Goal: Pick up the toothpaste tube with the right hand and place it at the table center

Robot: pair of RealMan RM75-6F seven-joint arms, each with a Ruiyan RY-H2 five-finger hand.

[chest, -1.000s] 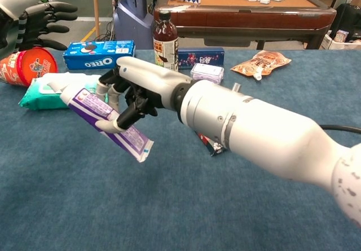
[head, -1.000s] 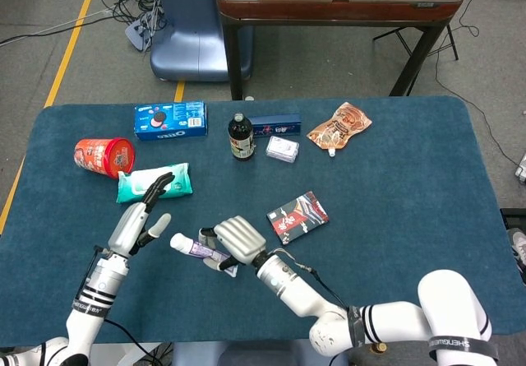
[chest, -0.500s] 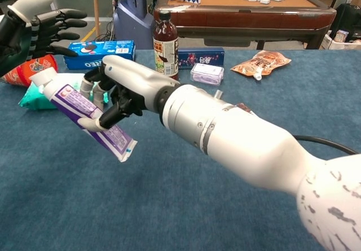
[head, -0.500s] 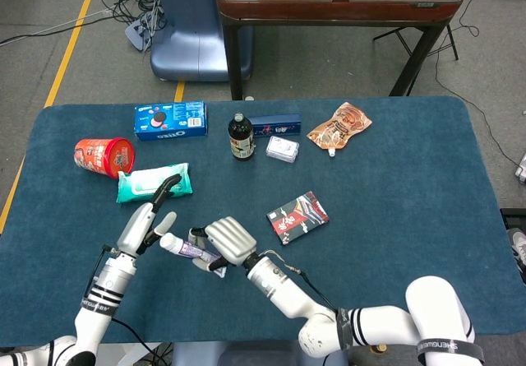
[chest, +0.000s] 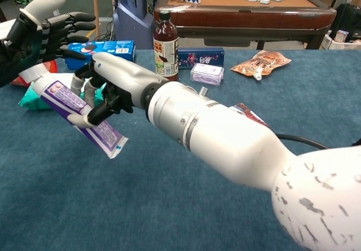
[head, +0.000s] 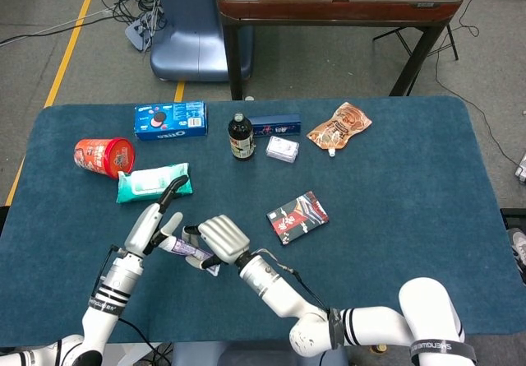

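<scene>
The right hand (chest: 104,87) grips the toothpaste tube (chest: 76,114), fingers (chest: 93,113) curled around its middle, holding it above the blue counter (head: 394,169) at about eight o'clock from the counter's middle. The tube tilts, cap end up toward ten o'clock, crimped end down. The left hand (chest: 48,28) hovers just beside the cap with fingers spread, holding nothing. At twelve o'clock from both hands lies a green wet-wipes pack (head: 153,183), with a red cup (head: 104,157) on its side beyond.
</scene>
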